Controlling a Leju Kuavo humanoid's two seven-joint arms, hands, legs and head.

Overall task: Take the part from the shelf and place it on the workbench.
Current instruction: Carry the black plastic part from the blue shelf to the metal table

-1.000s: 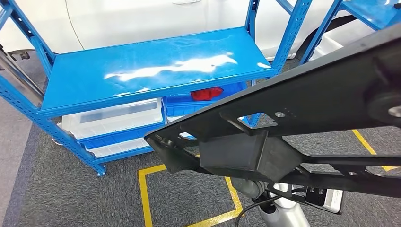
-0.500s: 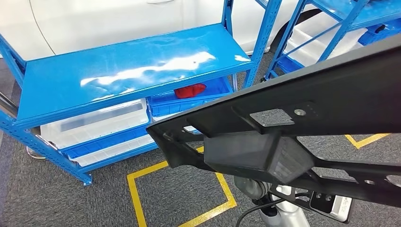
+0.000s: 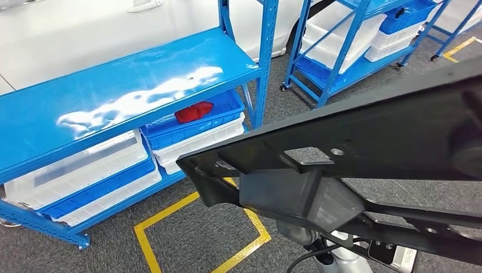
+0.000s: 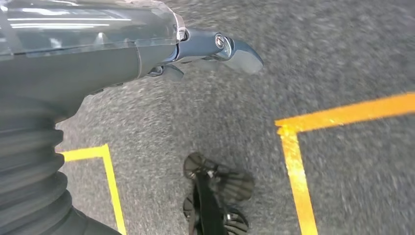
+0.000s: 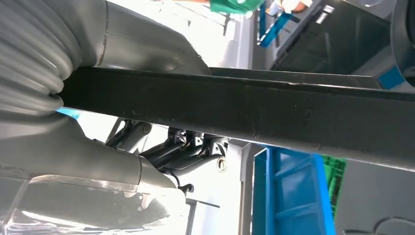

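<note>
I am carrying the part [image 3: 364, 142], a long, flat, matte black plastic frame with cut-out openings and a boxy block moulded on its underside. It runs slantwise across the lower right of my head view, held up in the air close under the camera, off the shelf and above the grey carpet [image 3: 113, 244]. Its far end is cut off by the picture's right edge.

In my right wrist view the part [image 5: 244, 110] is a dark, finely grained bar lying across my right hand [image 5: 161, 147]. My thick grey thumb sits on one side of it and my darker fingers [image 5: 195, 147] curl in on the other, gripping it.

My left hand [image 4: 195, 49] hangs over the carpet with nothing in it; a fingertip pokes past the smooth grey cover, and I cannot tell how the other fingers lie.

The glossy blue metal shelf [image 3: 125, 85] holds white and blue plastic bins [image 3: 85, 170], one with a red object [image 3: 193, 111] too small to make out. Yellow tape lines [image 3: 170, 210] mark the carpet.
</note>
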